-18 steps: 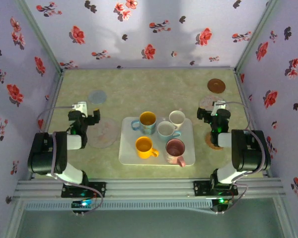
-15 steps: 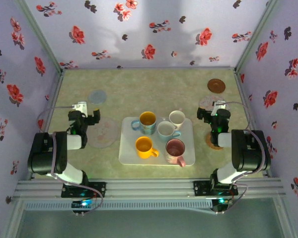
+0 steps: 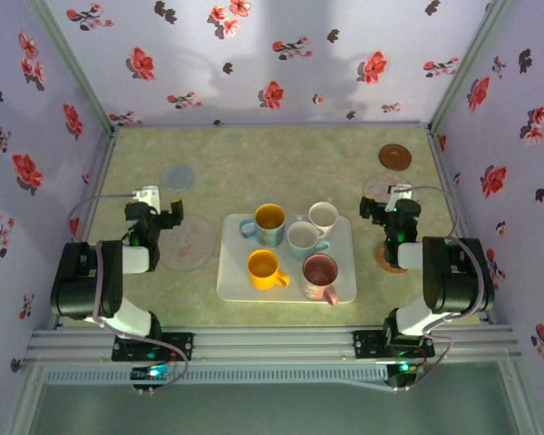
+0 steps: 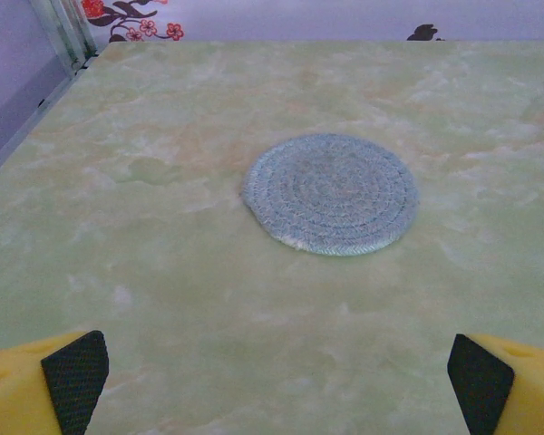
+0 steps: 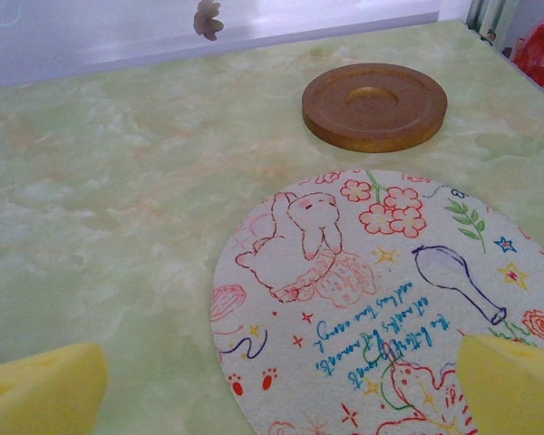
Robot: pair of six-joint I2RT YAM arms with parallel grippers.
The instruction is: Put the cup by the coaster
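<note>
Five cups (image 3: 301,237) on tray (image 3: 234,283), frame centre, between the arms. Left fingers (image 4: 72,381) wide apart, empty, facing grey coaster (image 4: 331,193); right fingers (image 5: 38,388) likewise apart. Nearest the left arm: blue cup with yellow inside, to its right.

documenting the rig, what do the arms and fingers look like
The left arm and right arm are chunky black housings on white bases, with thin grey cables looping to white wrist cameras. The fingers are yellow; the left ones carry black textured pads.
</note>
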